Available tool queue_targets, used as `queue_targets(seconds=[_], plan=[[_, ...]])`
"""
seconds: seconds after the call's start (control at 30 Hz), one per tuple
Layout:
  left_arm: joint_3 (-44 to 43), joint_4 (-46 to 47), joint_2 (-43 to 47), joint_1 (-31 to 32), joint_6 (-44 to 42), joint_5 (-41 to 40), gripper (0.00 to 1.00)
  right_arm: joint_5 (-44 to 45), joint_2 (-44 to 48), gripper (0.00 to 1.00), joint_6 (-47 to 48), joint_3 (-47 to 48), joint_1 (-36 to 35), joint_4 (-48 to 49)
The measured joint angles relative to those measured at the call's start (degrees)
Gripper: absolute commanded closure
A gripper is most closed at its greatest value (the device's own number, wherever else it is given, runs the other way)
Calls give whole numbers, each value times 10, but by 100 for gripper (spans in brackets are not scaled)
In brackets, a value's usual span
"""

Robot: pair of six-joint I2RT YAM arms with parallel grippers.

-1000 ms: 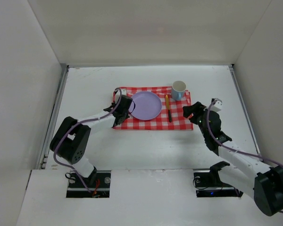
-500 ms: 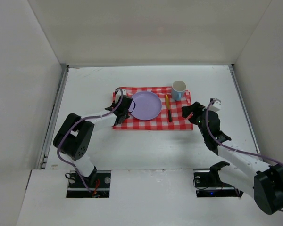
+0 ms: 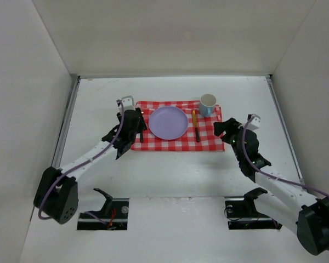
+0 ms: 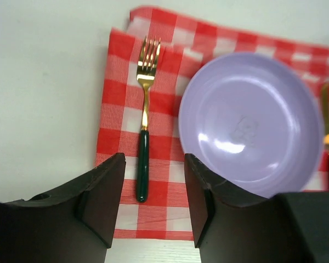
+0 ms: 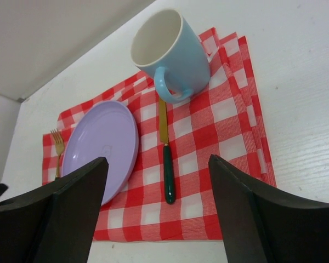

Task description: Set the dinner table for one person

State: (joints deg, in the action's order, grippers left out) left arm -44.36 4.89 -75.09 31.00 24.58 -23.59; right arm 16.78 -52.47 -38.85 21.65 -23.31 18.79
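On the white dinner table point(image 3: 181, 170) lies a red-and-white checked cloth point(image 3: 208, 139). A purple plate point(image 3: 169, 122) sits in its middle. Left of the plate lies a gold fork point(image 4: 143, 137) with a dark green handle, tines pointing away. My left gripper point(image 4: 153, 164) hangs open above the cloth's near left edge, just short of the fork's handle and holding nothing. A matching knife point(image 5: 165, 159) lies right of the plate, and a light blue mug point(image 5: 170, 52) stands upright at the cloth's far right corner. My right gripper point(image 5: 158, 161) is open and empty, off the cloth's right side.
White walls point(image 3: 38, 82) close the table in on the left, back and right. Bare tabletop surrounds the cloth on all sides.
My left gripper has opened, leaving the fork on the cloth beside the plate, and has moved up. The right gripper has hardly moved.
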Motion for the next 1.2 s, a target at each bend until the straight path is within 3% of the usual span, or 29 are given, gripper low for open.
queue_targets(seconds=[0.03,0.1,0.13,0.2,0.33,0.43,0.57,0.7,1.2], plan=[[7,4,25,-2,8,0,55,2,3,37,0,0,0,1],[30,14,70,-12,31,-2,55,5,7,74,0,0,0,1],[47,19,92,-20,47,-4,55,6,10,84,1,-1,0,1],[87,21,133,-43,85,-8,55,10,16,89,-4,-1,1,1],[177,-9,212,-115,160,-16,55,24,36,86,-11,-2,8,-3],[227,-50,262,-176,209,-22,53,44,61,79,-19,-14,20,-4],[268,-88,297,-222,252,-17,50,63,87,50,-39,-29,40,-8],[269,-109,293,-239,265,-7,47,71,92,37,-46,-35,43,-8],[251,-102,245,-220,263,6,49,72,74,32,-46,-35,42,-7]])
